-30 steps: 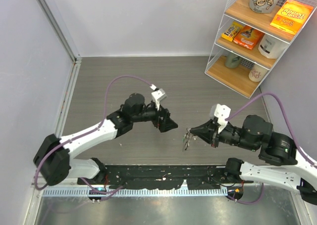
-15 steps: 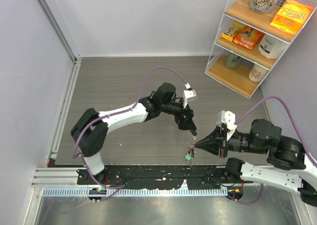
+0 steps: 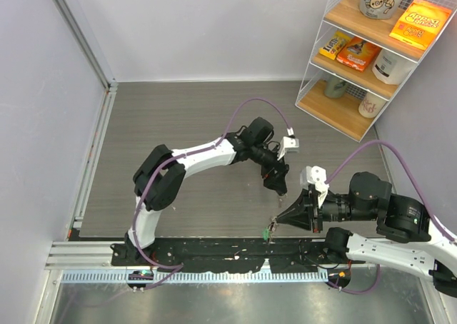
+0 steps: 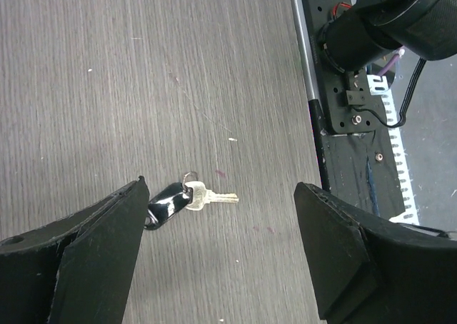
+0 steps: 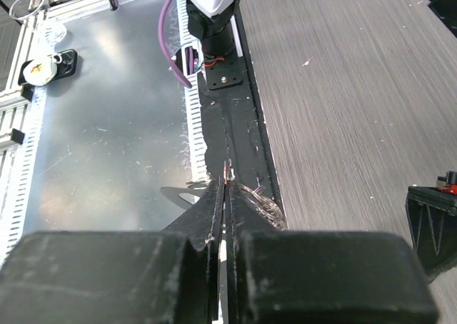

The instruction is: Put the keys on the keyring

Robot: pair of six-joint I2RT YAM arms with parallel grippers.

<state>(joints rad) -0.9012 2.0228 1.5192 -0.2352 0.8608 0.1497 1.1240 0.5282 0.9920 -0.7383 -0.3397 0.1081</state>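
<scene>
L gripper (image 3: 280,189): jaws spread wide, holding nothing, tips pointing down over table (image 4: 107,67).
R gripper (image 5: 226,185): fingers pinched tight on keyring (image 5: 258,201).
Keyring: hangs off R tips, green piece (image 3: 265,231) lowest, at table's near edge.
Key (image 4: 212,197): silver, flat on table, dark tag (image 4: 166,204) attached, under L gripper, between its fingers in wrist view.

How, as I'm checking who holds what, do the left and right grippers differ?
The left gripper is wide open, holding nothing; the right gripper has its fingers shut on the keyring. The left gripper hovers over a key lying on the table; the right gripper has the keyring dangling from its tip. Both have black fingers.
</scene>
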